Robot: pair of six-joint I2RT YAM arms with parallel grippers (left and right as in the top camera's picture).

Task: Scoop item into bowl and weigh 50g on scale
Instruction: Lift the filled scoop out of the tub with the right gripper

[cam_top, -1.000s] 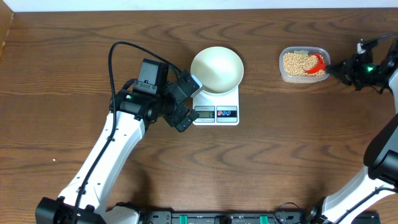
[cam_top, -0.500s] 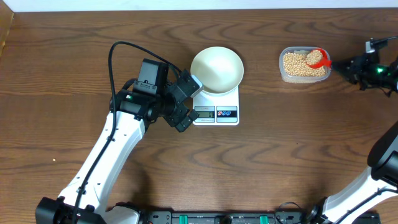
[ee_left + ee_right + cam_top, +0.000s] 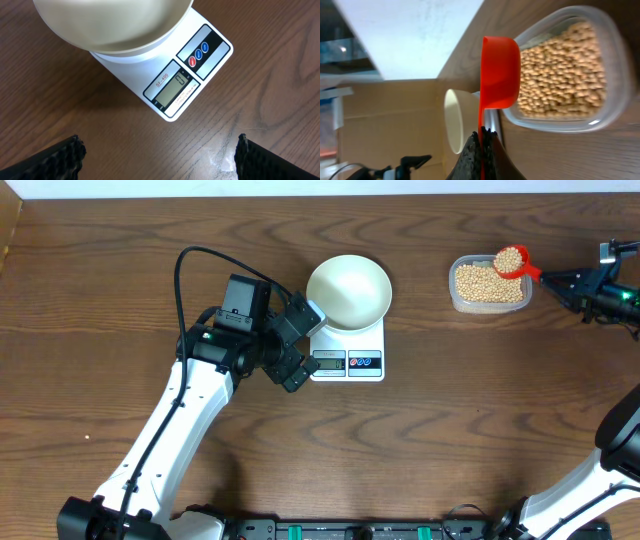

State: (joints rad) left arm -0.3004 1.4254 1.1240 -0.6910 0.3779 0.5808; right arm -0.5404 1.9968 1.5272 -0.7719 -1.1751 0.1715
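Note:
The white bowl sits empty on the white scale; both also show in the left wrist view, bowl and scale. My left gripper is open and empty beside the scale's left end. A clear tub holds the tan beans, also seen in the right wrist view. My right gripper is shut on the handle of a red scoop, heaped with beans and held above the tub's far right corner. The right wrist view shows the scoop from the side.
A light wall edge runs along the table's far side. The left arm's black cable loops left of the bowl. Bare wooden tabletop lies between the scale and the tub.
My right gripper has lifted the red scoop out of the beans and turned it level with a load of beans. The left arm has not moved.

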